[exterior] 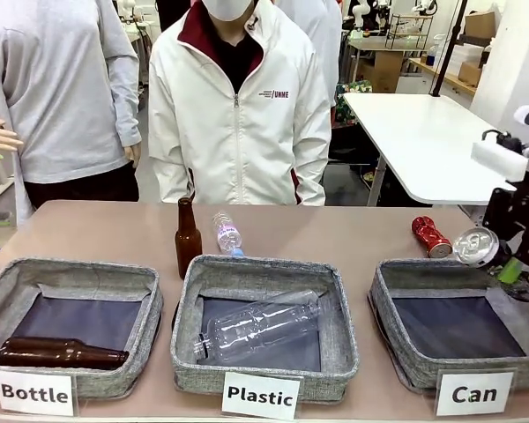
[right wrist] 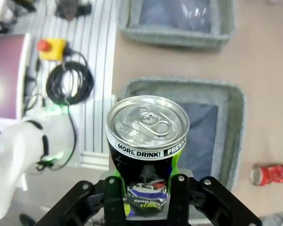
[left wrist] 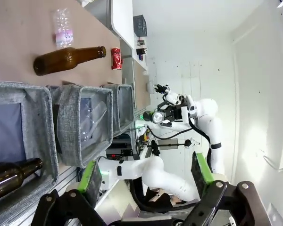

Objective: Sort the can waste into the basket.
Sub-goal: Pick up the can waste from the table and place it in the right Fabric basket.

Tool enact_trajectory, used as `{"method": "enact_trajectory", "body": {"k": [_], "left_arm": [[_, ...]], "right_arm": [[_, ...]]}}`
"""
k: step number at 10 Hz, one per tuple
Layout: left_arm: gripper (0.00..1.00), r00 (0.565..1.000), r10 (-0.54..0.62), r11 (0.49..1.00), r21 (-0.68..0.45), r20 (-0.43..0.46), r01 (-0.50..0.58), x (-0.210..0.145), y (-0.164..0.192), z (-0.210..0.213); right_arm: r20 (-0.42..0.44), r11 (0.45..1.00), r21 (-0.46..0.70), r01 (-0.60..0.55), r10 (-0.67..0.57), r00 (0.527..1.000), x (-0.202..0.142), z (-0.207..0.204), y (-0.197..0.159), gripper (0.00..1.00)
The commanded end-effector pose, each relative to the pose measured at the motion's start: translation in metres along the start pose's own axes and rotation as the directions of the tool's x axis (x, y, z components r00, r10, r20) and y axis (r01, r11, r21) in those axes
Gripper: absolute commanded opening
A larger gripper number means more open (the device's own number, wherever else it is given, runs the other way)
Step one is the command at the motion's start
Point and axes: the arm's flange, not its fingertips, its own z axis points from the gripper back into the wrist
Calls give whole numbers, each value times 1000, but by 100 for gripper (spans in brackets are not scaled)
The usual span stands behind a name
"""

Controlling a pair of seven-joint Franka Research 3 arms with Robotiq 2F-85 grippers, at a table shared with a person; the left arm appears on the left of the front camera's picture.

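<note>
The right gripper was clenched on the black can, its two fingers pressed to the can's printed sides and the silver top with its ring-pull facing the wrist camera. Around the rim ran black lettering on a white band, "MORE DRINK!". The can was held in the air, clear of the table. In the front view it hung just over the far rim of the Can basket, towards that basket's right corner, tipped so that its top turned to the robot's side. The basket's dark lining lay bare behind it in the wrist view. A white card reading "Can" stood at the basket's near wall.

The red can lay on its side on the table, just beyond the same basket's far rim and apart from it.

The left gripper was released, its green pads spread wide with nothing between them.

The middle basket marked "Plastic" held a clear plastic bottle lying down. The left basket marked "Bottle" held a brown glass bottle on its side. Behind the middle basket stood an upright brown bottle, with a small plastic bottle lying near it. A person in a white jacket stood at the far side.
</note>
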Motion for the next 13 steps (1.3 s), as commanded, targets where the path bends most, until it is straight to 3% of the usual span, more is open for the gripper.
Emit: {"method": "enact_trajectory", "body": {"k": [1,3,7,8,13], "left_arm": [[100,1000,-4,1000,-22,12,4,-2,-8,2],[100,1000,-4,1000,-22,12,4,-2,-8,2],[100,1000,-4,1000,-22,12,4,-2,-8,2],[100,1000,-4,1000,-22,12,4,-2,-8,2],[100,1000,-4,1000,-22,12,4,-2,-8,2]], "right_arm": [[-91,998,-50,35,-40,995,8,-10,-8,0],[-176,994,-64,86,-96,980,5,-15,-12,0],[-189,994,-49,96,-103,977,7,-22,-14,0],[-189,994,-47,97,-104,977,6,-23,-15,97],[-156,989,-74,130,-140,978,0,-23,-17,100]]}}
